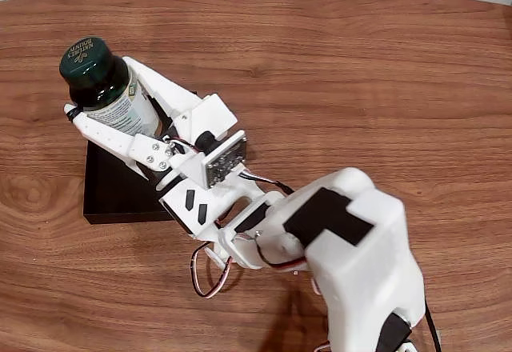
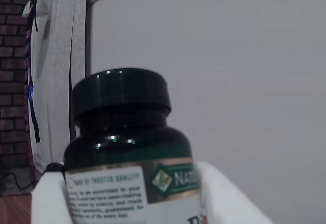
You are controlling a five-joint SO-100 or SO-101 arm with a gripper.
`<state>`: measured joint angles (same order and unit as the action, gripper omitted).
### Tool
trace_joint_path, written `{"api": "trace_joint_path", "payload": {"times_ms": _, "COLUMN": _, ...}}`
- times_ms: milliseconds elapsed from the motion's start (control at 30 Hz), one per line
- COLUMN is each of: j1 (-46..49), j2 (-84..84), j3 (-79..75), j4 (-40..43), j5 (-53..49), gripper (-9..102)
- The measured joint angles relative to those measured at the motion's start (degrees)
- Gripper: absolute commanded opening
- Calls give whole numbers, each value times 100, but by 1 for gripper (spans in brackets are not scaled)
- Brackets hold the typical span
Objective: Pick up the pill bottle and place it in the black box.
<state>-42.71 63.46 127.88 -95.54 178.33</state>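
My gripper (image 1: 102,90) is shut on the pill bottle (image 1: 90,66), a dark green bottle with a lettered green cap and a white label. One white finger presses each side of its body. In the fixed view the bottle is held upright in the air over the far left part of the black box (image 1: 120,194), which lies on the table partly hidden under the arm. The wrist view shows the pill bottle (image 2: 122,127) close up between the white fingers (image 2: 48,201), cap up, with a plain wall behind it.
The wooden table (image 1: 360,72) stretches bare to the right of and beyond the box. The arm's white body (image 1: 352,240) and loose wires (image 1: 210,276) occupy the near middle. In the wrist view a brick wall (image 2: 12,56) stands at the far left.
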Motion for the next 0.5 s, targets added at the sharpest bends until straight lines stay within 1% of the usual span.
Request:
{"api": "trace_joint_path", "payload": {"times_ms": 267, "j1": 9, "j2": -580, "j3": -413, "j4": 0, "j5": 0, "gripper": 1}}
{"api": "trace_joint_path", "payload": {"times_ms": 500, "j1": 264, "j2": -1116, "j3": -668, "j4": 0, "j5": 0, "gripper": 1}}
